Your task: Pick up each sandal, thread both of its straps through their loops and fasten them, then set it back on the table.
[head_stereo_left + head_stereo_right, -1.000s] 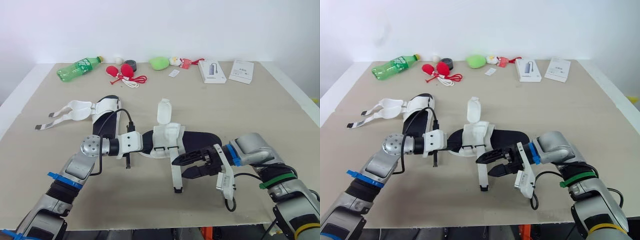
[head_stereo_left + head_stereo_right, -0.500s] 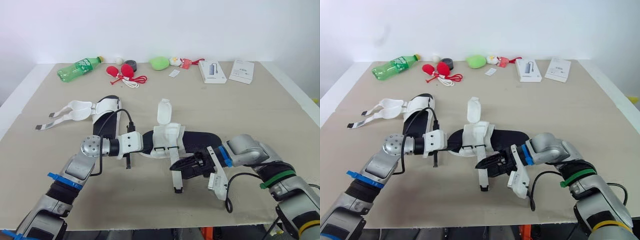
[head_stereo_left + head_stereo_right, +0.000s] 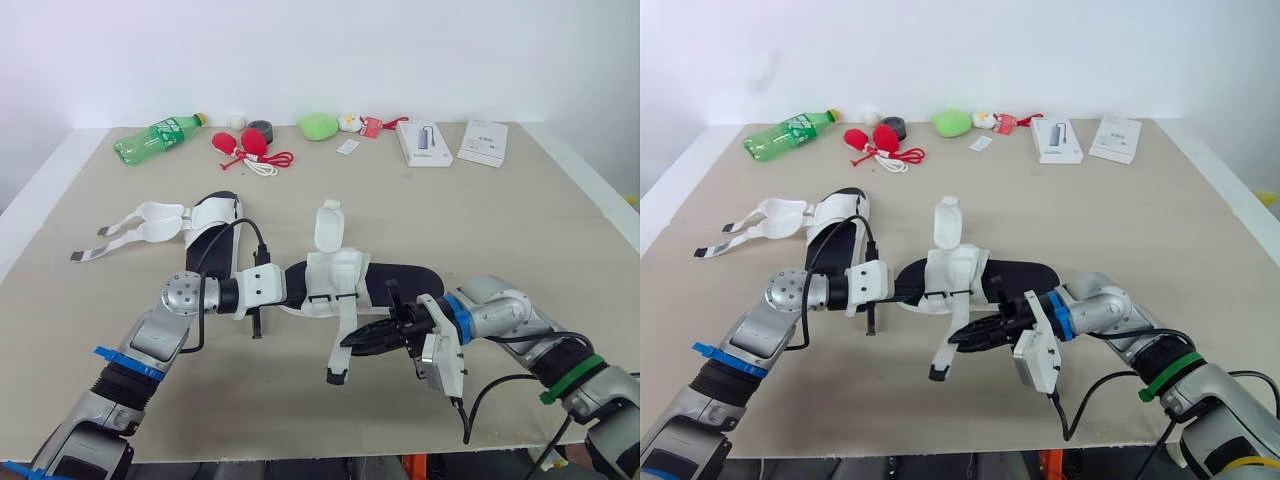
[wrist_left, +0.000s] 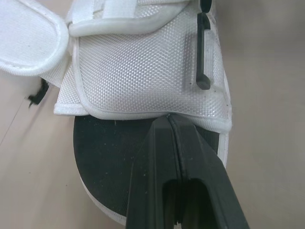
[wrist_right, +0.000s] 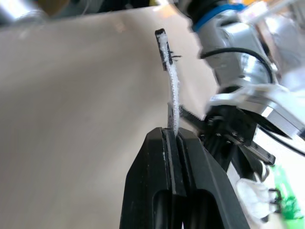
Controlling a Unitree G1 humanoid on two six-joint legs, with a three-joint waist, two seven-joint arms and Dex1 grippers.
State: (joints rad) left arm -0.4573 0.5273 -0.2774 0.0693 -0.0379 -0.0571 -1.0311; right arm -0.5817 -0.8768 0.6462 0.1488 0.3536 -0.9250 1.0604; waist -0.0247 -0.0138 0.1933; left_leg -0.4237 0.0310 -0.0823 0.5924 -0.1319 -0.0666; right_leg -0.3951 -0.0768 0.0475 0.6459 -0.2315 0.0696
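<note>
The table [image 3: 420, 215] in front of me is tan and flat. Along its far edge lie a green bottle [image 3: 158, 136], two red balls [image 3: 248, 146] on a cord, a green lump [image 3: 319, 126], a white box [image 3: 423, 143] and a thin book [image 3: 482, 142]. Closer to me on my left lies a sandal [image 3: 190, 222] with its straps open. The other sandal [image 3: 400, 278] rests in the middle.

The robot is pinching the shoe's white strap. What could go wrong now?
1. The right gripper is shut on the thin strap, and a long free end sticks out. A hard pull might make the strap slide out.
2. The left gripper presses on the sandal with just its closed fingertips, at the edge of the white upper. A tug on the strap could twist the sandal loose or drag it across the table.
</note>
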